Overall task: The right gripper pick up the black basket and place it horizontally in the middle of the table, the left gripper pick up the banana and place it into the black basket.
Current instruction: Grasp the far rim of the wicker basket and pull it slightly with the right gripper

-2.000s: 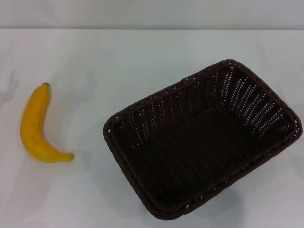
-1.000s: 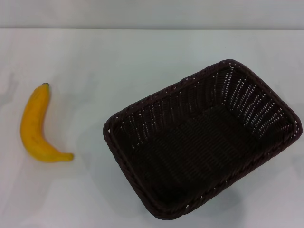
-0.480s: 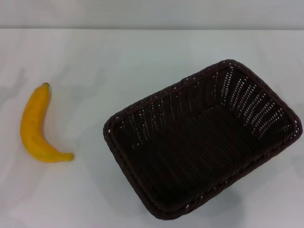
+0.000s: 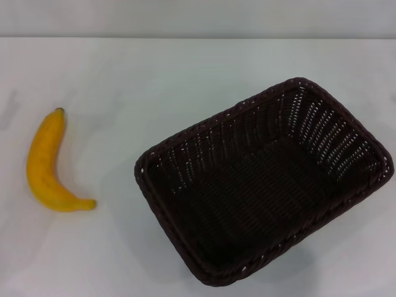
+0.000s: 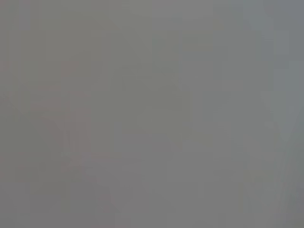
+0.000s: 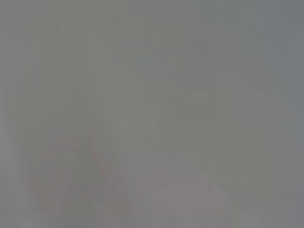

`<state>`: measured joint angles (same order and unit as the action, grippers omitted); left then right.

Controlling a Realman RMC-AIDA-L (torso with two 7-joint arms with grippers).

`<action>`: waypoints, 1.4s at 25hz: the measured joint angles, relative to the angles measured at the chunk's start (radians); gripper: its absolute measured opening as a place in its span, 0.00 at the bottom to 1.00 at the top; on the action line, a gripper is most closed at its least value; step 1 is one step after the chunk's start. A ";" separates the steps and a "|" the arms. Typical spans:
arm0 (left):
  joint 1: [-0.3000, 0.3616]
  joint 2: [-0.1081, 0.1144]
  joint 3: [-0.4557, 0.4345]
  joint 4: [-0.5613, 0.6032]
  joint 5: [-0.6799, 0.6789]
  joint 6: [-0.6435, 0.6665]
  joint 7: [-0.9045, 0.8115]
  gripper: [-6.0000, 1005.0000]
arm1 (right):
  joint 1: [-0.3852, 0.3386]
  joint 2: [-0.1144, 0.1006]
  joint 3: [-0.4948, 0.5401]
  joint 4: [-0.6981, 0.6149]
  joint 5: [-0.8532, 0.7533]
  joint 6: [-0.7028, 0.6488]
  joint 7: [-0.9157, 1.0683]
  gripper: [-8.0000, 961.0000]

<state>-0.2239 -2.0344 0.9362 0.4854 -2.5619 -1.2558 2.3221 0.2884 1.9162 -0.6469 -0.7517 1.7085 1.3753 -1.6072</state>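
While the black basket (image 4: 263, 182) sits askew at four o'clock, holding nothing, the banana (image 4: 46, 167) lies at nine o'clock on the desk (image 4: 154, 80), neither pincer visible.

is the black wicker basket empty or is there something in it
Empty. The dark woven wicker basket shows only its bare bottom; the curved yellow banana lies apart on the white table.

None of my body shows from the head view. Both my wrist views give only a flat grey blur, with no arm, finger or cable to make out.
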 joint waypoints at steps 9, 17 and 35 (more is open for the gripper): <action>0.000 -0.003 -0.005 -0.024 0.001 0.024 0.034 0.86 | 0.165 -0.021 -0.067 -0.501 -0.628 0.160 0.731 0.90; -0.025 -0.011 -0.041 -0.085 -0.003 0.024 0.096 0.86 | 0.403 -0.001 -0.171 -0.663 -1.022 0.434 1.079 0.90; -0.025 -0.027 -0.043 -0.090 0.003 0.026 0.147 0.85 | 0.594 0.091 -0.352 -0.458 -1.287 0.410 1.189 0.74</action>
<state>-0.2484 -2.0617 0.8928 0.3957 -2.5587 -1.2296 2.4689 0.8821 2.0073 -0.9991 -1.2102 0.4211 1.7849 -0.4186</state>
